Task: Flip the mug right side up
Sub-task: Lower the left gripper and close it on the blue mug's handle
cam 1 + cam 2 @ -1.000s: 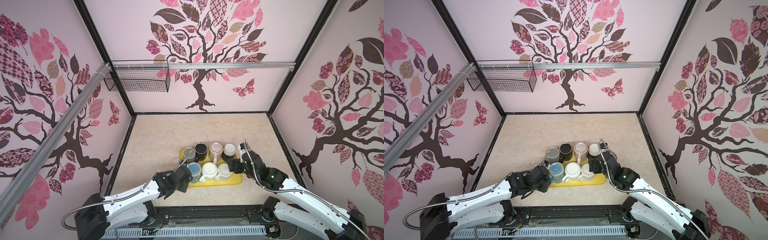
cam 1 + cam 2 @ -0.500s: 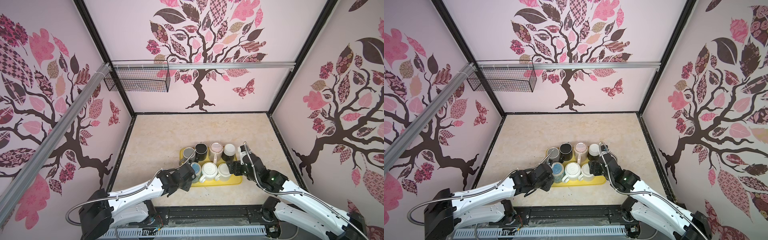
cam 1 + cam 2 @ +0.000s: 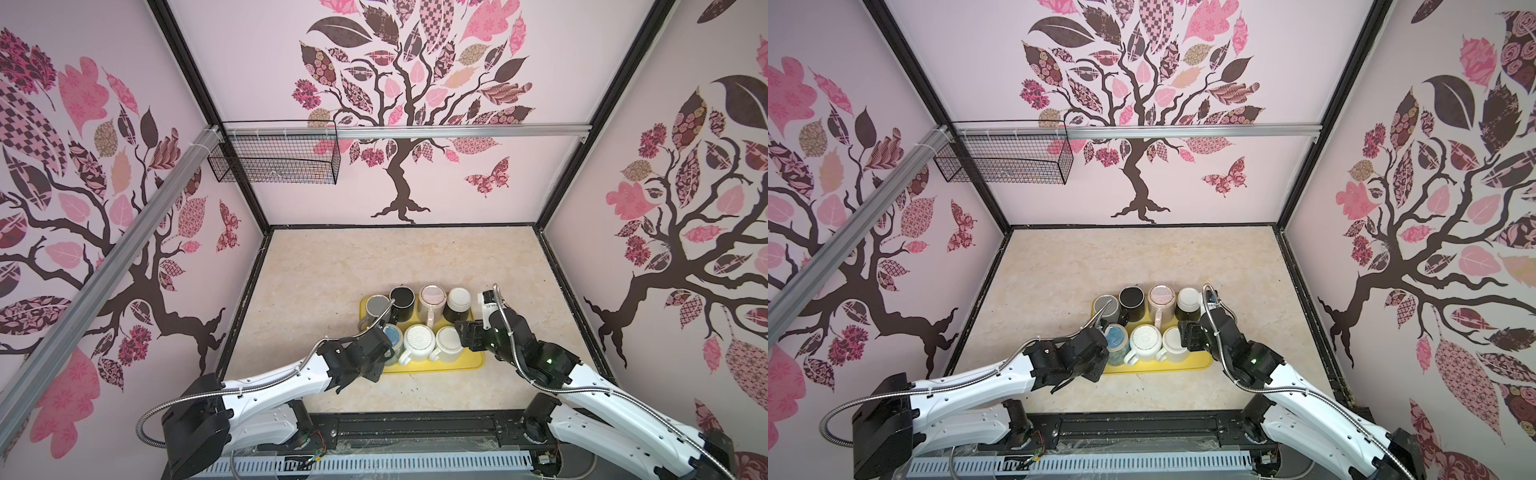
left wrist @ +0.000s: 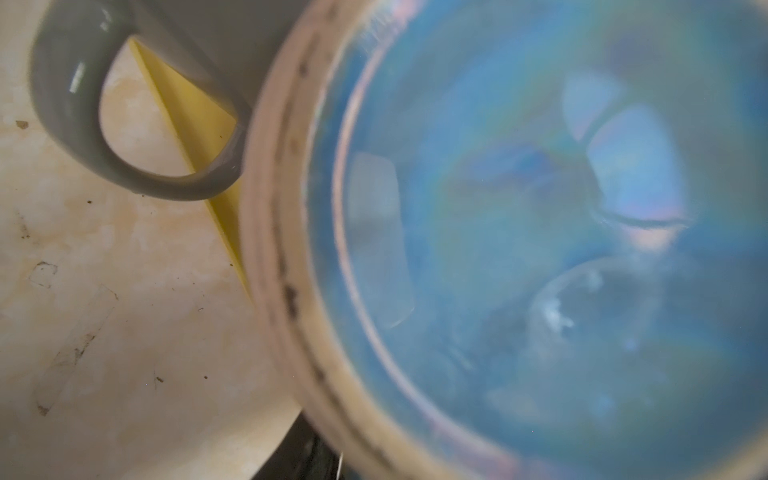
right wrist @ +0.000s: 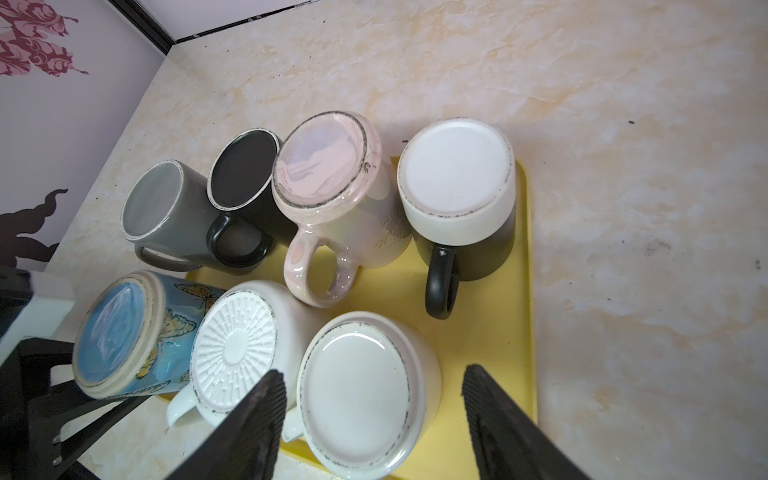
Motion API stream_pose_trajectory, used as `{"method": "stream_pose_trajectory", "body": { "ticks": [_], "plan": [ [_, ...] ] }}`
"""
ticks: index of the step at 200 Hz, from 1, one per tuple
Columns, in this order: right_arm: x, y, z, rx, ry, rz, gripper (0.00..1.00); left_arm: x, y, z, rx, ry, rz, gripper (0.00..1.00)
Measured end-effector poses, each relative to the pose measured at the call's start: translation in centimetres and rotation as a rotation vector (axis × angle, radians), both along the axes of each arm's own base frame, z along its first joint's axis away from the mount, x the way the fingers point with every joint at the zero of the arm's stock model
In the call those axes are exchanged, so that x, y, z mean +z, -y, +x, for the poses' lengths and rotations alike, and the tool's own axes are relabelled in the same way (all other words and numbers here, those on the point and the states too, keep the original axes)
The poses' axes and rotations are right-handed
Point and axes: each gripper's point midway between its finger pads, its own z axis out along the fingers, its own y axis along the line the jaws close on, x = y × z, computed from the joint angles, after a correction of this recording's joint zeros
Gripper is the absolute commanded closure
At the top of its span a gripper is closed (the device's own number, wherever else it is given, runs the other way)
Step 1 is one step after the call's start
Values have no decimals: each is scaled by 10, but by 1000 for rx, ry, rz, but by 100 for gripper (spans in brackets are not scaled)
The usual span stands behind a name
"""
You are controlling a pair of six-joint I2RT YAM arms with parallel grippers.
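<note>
Beige marble tabletop point(image 3: 332, 266), pink tree-print walls point(image 3: 291, 199) all round, and a yellow tray point(image 3: 473, 362) packed with upside-down mugs point(image 3: 432, 297). Left gripper point(image 3: 382, 349) is right up against the blue butterfly mug point(image 5: 120, 336), base up at the tray's 7 o'clock corner, but whether it has a hold, can't tell. Over at 5 o'clock, right gripper point(image 5: 372, 386) is spread wide, fingers point(image 5: 262, 415) straddling the plain white mug point(image 5: 357, 399), bottom up too.

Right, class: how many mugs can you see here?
7. Back row: grey mug, black mug, pink mug, white-and-black mug. Front row: blue mug, ribbed white mug, plain white mug. None appears hidden.
</note>
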Motion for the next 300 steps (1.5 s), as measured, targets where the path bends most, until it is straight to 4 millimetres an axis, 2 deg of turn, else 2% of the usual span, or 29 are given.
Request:
{"method": "stream_pose_trajectory", "body": {
  "ticks": [48, 96, 142, 152, 173, 191, 225, 300],
  "plan": [
    [4, -2, -2, 13, 7, 20, 35, 1, -3, 3, 2, 22, 18, 69],
    [9, -9, -6, 41, 5, 66, 43, 9, -1, 6, -2, 50, -3, 77],
    [5, -15, -10, 68, -15, 105, 47, 13, -2, 6, -2, 59, -12, 85],
    [4, -17, -11, 72, -19, 113, 47, 12, -2, 6, -1, 59, -9, 84],
    [0, -19, -13, 80, -32, 123, 46, 12, -4, 6, 2, 64, 3, 67],
    [-4, -19, -14, 82, -42, 124, 45, 11, -7, 9, 16, 75, 16, 60],
    [-2, -20, -15, 87, -40, 134, 45, 10, -12, 12, 27, 90, 50, 60],
    [-3, -19, -17, 90, -38, 145, 46, 17, -6, 18, 8, 108, 72, 72]
  ]
}}
